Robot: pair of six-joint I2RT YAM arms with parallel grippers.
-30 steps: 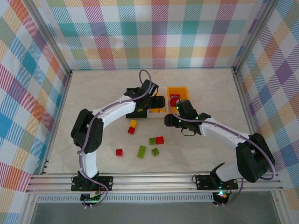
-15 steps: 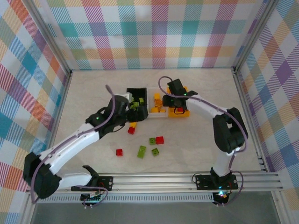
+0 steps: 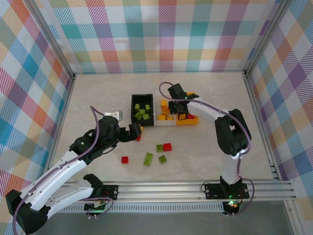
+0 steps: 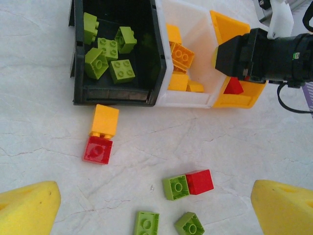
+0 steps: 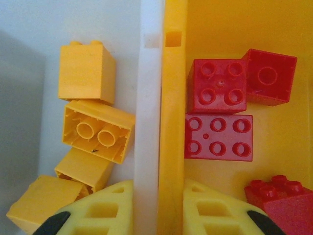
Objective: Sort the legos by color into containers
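Three containers stand in a joined row: a black bin (image 3: 135, 108) with lime legos (image 4: 110, 54), a white bin (image 3: 164, 122) with yellow legos (image 5: 98, 131), and an orange bin (image 3: 193, 120) with red legos (image 5: 218, 137). My right gripper (image 5: 159, 205) is shut on the joined walls between the white bin (image 5: 150, 122) and the orange bin (image 5: 172, 122), one finger (image 5: 98, 210) in each. My left gripper (image 4: 156, 205) is open above the table, empty. Beyond it lie a yellow lego (image 4: 104, 120) stuck to a red one (image 4: 98, 149), and a green (image 4: 176, 187) beside a red (image 4: 199, 181).
Two more green legos (image 4: 146, 224) (image 4: 190, 225) lie between the left fingers, and a lone red lego (image 3: 125, 159) sits nearer the arm bases. The right arm (image 4: 274, 51) reaches over the orange bin. Aluminium rails (image 3: 161, 188) and checkered walls bound the table.
The left arm has drawn back from the bins toward the near left and its gripper has opened wide. The right gripper has moved onto the white-orange wall and shut on it.
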